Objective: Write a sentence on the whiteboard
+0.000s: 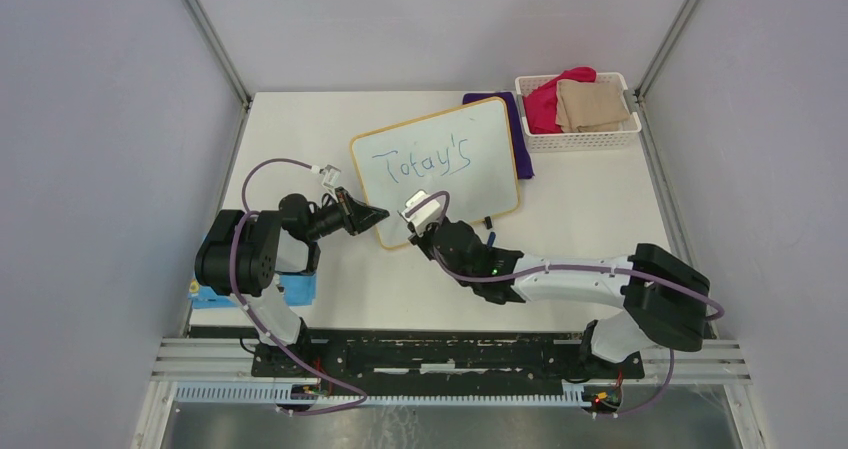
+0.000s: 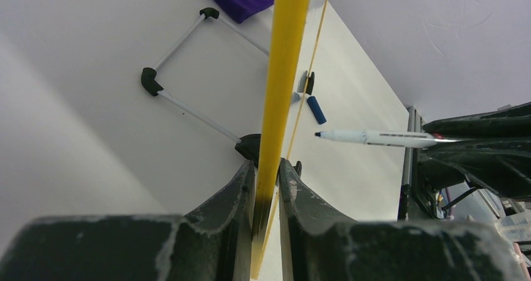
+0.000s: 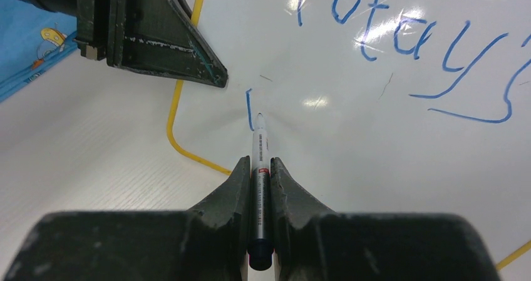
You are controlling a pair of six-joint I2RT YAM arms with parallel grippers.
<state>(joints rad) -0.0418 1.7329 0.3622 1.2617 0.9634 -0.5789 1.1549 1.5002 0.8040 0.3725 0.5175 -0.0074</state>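
Observation:
The whiteboard [image 1: 440,169] lies tilted on the table, its frame yellow-tan. Blue writing on it reads "Totay's" [image 1: 428,159], also in the right wrist view [image 3: 413,43]. A short blue stroke [image 3: 249,109] starts a second line near the board's lower left corner. My left gripper [image 1: 372,215] is shut on the board's frame edge [image 2: 282,87] at that corner. My right gripper [image 1: 420,221] is shut on a white marker [image 3: 260,168], whose tip [image 3: 259,118] is just off the board near the short stroke. The marker also shows in the left wrist view [image 2: 376,137].
A white basket [image 1: 580,134] with red and tan cloths stands at the back right. A purple cloth [image 1: 520,139] lies under the board's far edge. A blue booklet [image 1: 290,289] lies by the left arm's base. A blue marker cap [image 2: 316,110] lies on the table near the board.

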